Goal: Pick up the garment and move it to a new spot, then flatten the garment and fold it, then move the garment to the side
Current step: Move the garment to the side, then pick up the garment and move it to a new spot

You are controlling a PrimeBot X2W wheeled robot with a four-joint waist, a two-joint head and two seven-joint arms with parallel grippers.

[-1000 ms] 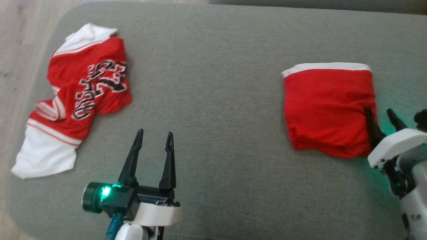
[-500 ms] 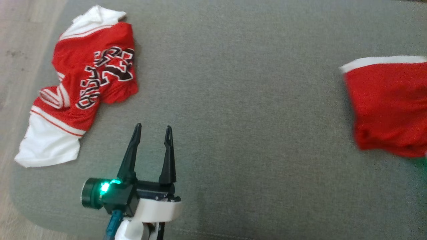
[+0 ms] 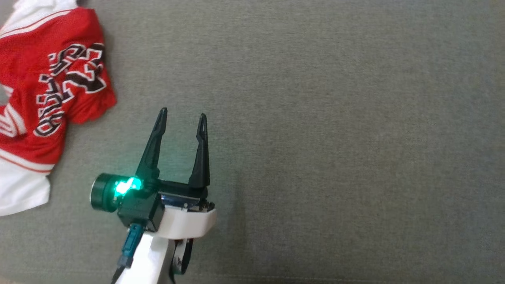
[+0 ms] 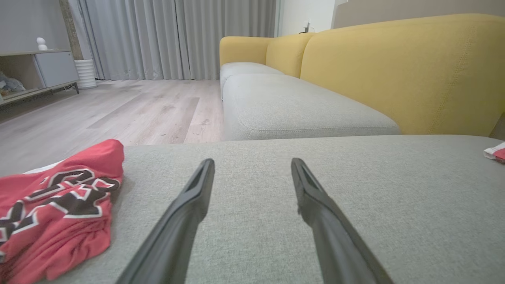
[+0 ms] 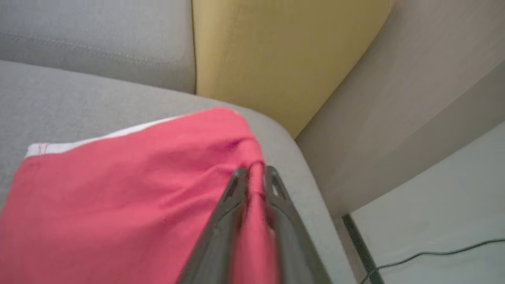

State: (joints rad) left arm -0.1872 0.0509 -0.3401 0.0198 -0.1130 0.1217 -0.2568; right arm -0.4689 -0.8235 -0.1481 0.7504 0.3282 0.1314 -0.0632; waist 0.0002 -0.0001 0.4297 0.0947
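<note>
Pinching with the right fingers, pressed nearly together on a raised ridge of the folded red garment. Spreading away from that pinch across the grey cushion, white band at the far side, close to the cushion's rounded corner by the yellow backrest. Probably near set-down, with little cushion to spare beyond. Hovering spread and empty over mid-cushion with the left fingers, well apart from the garment. Crumpled jersey toward the cushion's opposite end.

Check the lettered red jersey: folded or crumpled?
Crumpled. The lettered jersey lies bunched in uneven wrinkles on the grey cushion, apart from the open left hand.
</note>
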